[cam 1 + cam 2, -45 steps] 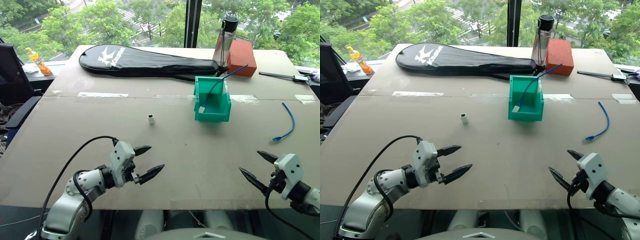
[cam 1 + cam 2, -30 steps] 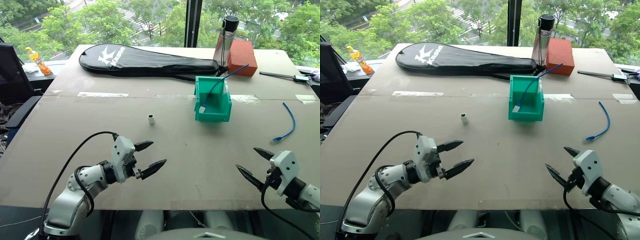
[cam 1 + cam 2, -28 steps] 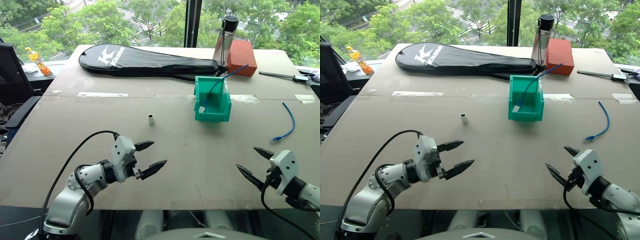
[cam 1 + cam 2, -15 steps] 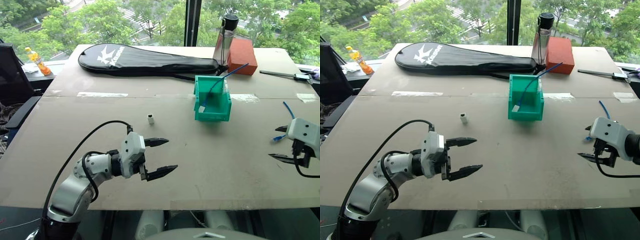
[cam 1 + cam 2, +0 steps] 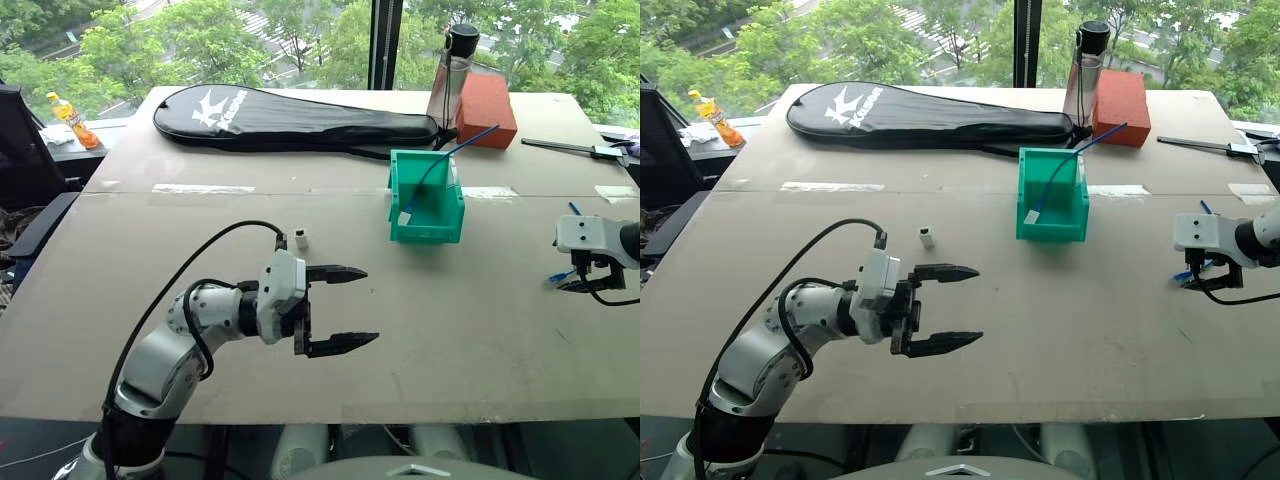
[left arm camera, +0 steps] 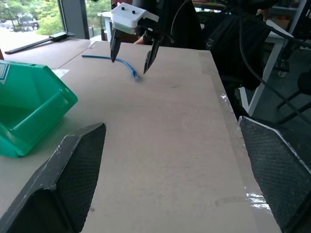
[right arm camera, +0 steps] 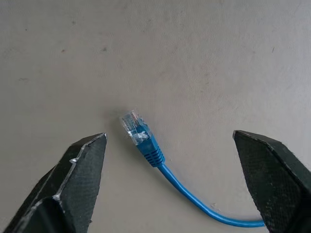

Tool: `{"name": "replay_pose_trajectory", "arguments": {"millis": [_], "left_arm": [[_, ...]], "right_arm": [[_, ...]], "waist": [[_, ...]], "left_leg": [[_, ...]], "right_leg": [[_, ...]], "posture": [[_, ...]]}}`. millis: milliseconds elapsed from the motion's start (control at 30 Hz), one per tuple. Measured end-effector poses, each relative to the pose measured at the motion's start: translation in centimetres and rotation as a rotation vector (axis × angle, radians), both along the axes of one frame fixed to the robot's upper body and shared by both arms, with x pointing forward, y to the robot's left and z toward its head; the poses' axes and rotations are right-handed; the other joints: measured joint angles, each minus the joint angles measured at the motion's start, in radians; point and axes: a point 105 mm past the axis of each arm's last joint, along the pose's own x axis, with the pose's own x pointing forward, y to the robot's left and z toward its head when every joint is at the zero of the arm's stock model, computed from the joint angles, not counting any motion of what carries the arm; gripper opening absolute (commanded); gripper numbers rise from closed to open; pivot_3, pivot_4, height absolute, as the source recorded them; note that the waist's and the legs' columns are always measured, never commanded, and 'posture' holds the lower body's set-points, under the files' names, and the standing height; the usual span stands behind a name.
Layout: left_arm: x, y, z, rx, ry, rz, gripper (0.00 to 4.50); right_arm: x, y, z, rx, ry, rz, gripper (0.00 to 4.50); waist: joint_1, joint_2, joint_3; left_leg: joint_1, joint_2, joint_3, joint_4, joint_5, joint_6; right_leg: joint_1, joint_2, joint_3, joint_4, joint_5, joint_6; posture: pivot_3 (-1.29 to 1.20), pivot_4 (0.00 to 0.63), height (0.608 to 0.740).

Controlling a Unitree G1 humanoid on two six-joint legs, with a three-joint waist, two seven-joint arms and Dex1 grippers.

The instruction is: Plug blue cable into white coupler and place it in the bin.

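A wide tan surface (image 5: 200, 230) is seen beneath everything. A long black racket case (image 5: 290, 118) is laid across its far part, with a red-brown block (image 5: 487, 108) and a dark-capped bottle (image 5: 449, 75) beside the case's narrow end. The bin (image 5: 426, 198) is set near the middle of the surface, and a bent blue cable (image 5: 440, 165) is leant over its far wall, its white end down inside. The left hand (image 5: 338, 307) is held level above the near part of the surface, its fingers spread wide with nothing between them. The right hand (image 7: 175, 189) is pointed down at the right edge, its fingers spread to either side of the blue cable (image 7: 150, 148), whose clear plug is lying on the surface untouched. The white coupler (image 5: 301, 240) is stood alone, just beyond the left hand and well apart from the bin
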Motion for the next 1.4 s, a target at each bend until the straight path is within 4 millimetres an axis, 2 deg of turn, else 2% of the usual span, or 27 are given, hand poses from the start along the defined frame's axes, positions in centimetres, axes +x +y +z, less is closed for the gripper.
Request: {"name": "replay_pose_trajectory", "arguments": {"millis": [200,400,500,533,600,733,767,867,1033,1267,1400], "left_arm": [[-0.1,-0.1,-0.3,-0.002,0.015,0.019,4.5],[-1.4,-1.8,2.0,-0.008,-0.031,0.013,4.5],[-1.5,-2.1,2.5,-0.01,-0.021,0.022,4.5],[-1.6,-2.2,2.6,-0.008,-0.021,0.025,4.5],[-1.8,-2.3,2.8,-0.01,-0.016,0.029,4.5],[-1.6,-2.0,2.9,0.001,-0.013,0.036,4.5],[-1.5,-1.9,2.9,0.001,-0.01,0.039,4.5],[-1.2,-1.4,2.1,0.002,0.007,0.05,4.5],[-0.9,-0.5,0.5,0.003,0.052,0.073,4.5],[1.8,3.1,-0.3,0.012,0.049,0.185,4.5],[2.5,4.7,-0.8,0.041,0.045,0.19,4.5]], "right_arm": [[0.5,-0.7,-0.7,-0.028,0.04,0.0,3.64],[1.0,-0.5,-1.5,-0.028,0.054,0.014,3.64],[1.1,-0.7,-1.9,-0.035,0.058,0.01,3.64],[1.2,-0.8,-2.0,-0.038,0.058,0.007,3.1],[1.0,-0.9,-2.2,-0.045,0.066,0.009,2.39],[0.8,-1.1,-2.6,-0.053,0.087,0.011,0.31],[0.8,-1.2,-2.7,-0.054,0.091,0.008,0.05],[0.8,-1.1,-2.7,-0.049,0.094,0.004,0.05],[0.9,1.6,-2.0,0.063,0.098,0.034,0.05],[0.3,8.6,0.0,0.186,0.1,0.088,0.05],[-0.1,12.7,-0.3,0.22,0.137,0.117,0.05]], "waist": [[-0.003,0.0,0.0],[-0.004,0.0,0.0],[-0.003,0.0,0.0],[-0.003,0.0,0.0],[-0.004,0.0,0.0],[-0.007,-0.001,0.0],[-0.008,-0.001,0.0],[-0.013,-0.001,0.0],[-0.024,0.0,0.0],[-0.025,0.0,0.0],[-0.025,0.0,0.0]], "left_leg": [[0.001,0.0,0.001,0.001,0.0,0.0],[0.001,0.0,0.001,0.001,0.0,-0.001],[0.001,0.0,0.001,0.001,0.001,-0.002],[0.001,0.0,0.001,0.001,0.001,-0.002],[0.002,0.0,0.001,0.002,0.001,-0.002],[0.007,-0.001,0.001,0.003,0.0,-0.001],[0.009,-0.001,0.002,0.003,0.0,0.0],[0.015,0.0,0.002,0.002,0.0,0.0],[0.015,0.001,0.002,0.0,0.0,0.0],[0.014,0.001,0.001,-0.001,0.0,0.0],[0.012,0.001,0.002,-0.001,0.0,0.0]], "right_leg": [[0.0,0.0,0.001,0.001,0.0,0.0],[0.0,0.0,0.002,0.003,0.0,0.0],[0.001,0.0,0.001,0.002,0.0,0.0],[0.001,0.0,0.002,0.002,0.0,0.0],[0.001,0.0,0.002,0.002,0.0,0.0],[0.006,0.0,0.002,0.002,0.0,0.0],[0.008,0.0,0.002,0.002,0.0,0.0],[0.013,0.0,0.003,0.003,0.0,0.0],[0.012,0.0,0.002,0.003,0.0,0.0],[0.01,-0.001,0.001,0.003,0.0,0.0],[0.009,-0.002,0.0,0.003,0.0,0.0]], "posture": [[0.0,0.15,0.74],[0.0,0.15,0.74],[0.0,0.15,0.74],[0.0,0.15,0.74],[0.0,0.15,0.74],[0.0,0.15,0.74],[0.0,0.15,0.74],[0.0,0.15,0.74],[0.0,0.15,0.74],[0.0,0.15,0.74],[0.0,0.15,0.74]]}}
